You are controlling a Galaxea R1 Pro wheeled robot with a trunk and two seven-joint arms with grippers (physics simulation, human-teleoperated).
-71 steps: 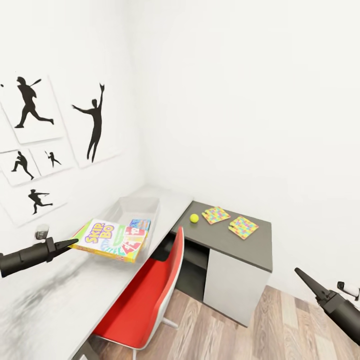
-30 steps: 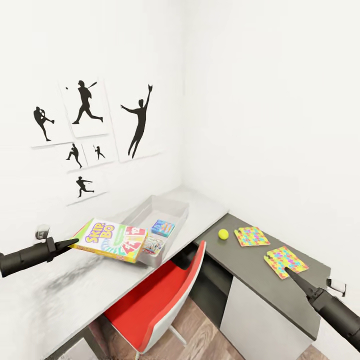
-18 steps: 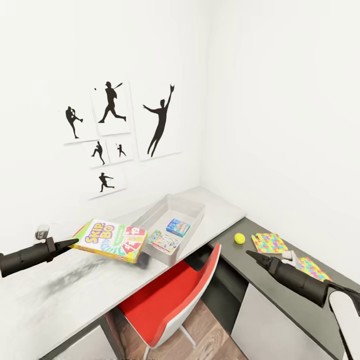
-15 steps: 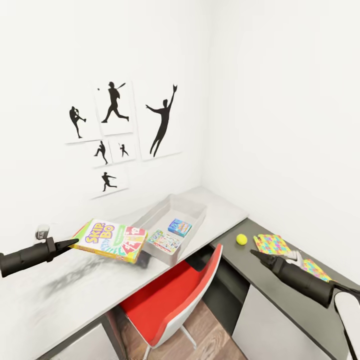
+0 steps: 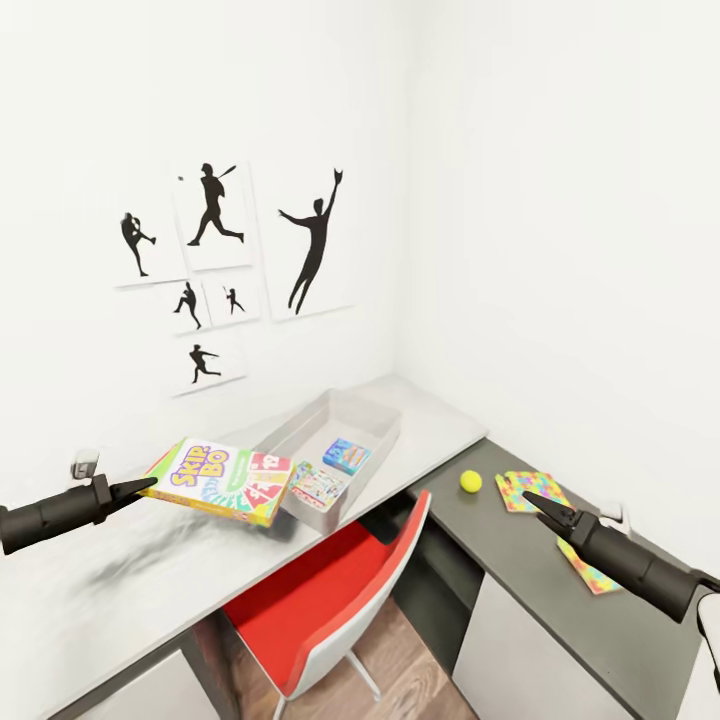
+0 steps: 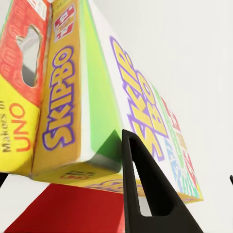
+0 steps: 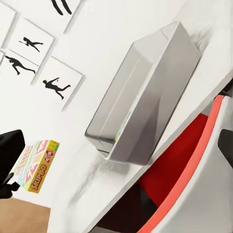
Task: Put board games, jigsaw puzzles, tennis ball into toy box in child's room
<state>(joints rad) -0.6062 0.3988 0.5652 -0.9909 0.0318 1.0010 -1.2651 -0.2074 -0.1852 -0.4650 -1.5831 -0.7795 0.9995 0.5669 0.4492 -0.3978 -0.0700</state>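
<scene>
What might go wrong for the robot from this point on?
The left gripper holds the Skip-Bo board game by one edge only, so it may sag or slip before reaching the toy box. The right gripper hangs close to the jigsaw puzzles and tennis ball; a nudge could roll the ball off the table.

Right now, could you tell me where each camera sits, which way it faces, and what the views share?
Head view: high, facing down at the table corner; both arms show, left claw and right claw.
Left wrist view: near that claw, facing the held Skip-Bo game; one finger shows.
Right wrist view: faces the toy box and red chair.
Shared: the Skip-Bo game appears in all three views.
</scene>
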